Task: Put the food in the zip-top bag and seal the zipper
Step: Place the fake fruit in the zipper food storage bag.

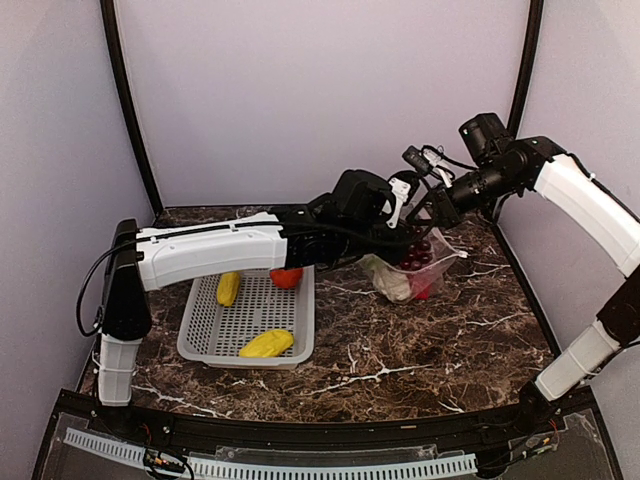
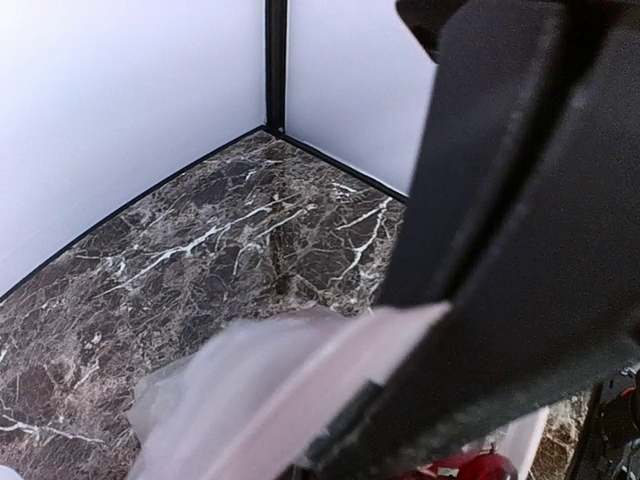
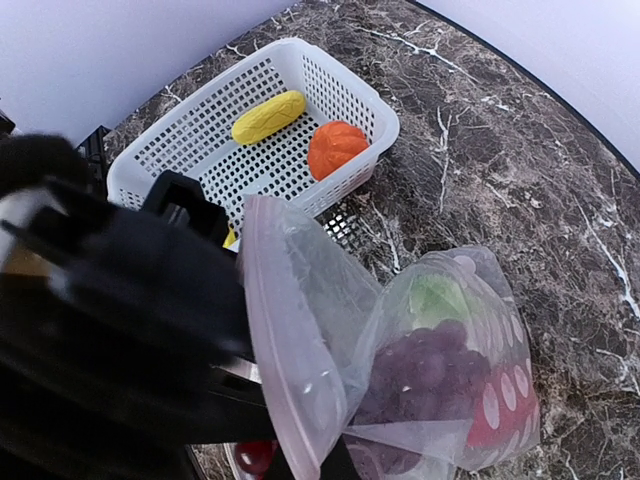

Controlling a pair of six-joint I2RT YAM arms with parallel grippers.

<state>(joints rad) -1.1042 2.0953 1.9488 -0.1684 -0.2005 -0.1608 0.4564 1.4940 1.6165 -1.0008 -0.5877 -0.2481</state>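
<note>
The zip-top bag (image 1: 412,268) hangs just above the table at the back right. Inside it are the purple grape bunch (image 3: 430,370), a green-leafed cauliflower (image 3: 436,298) and a red pepper (image 3: 500,412). My left gripper (image 1: 402,222) is shut on the pinkish zipper (image 2: 300,395) at the bag's mouth. My right gripper (image 1: 432,208) is shut on the same mouth edge (image 3: 290,380) from the right side, its fingertips hidden by the plastic. Still in the basket are two yellow fruits (image 1: 267,344) (image 1: 228,288) and an orange piece (image 3: 335,148).
The grey mesh basket (image 1: 200,340) sits on the marble table at the left, under my left forearm (image 1: 210,252). White walls with black corner posts (image 1: 128,110) close in the back and sides.
</note>
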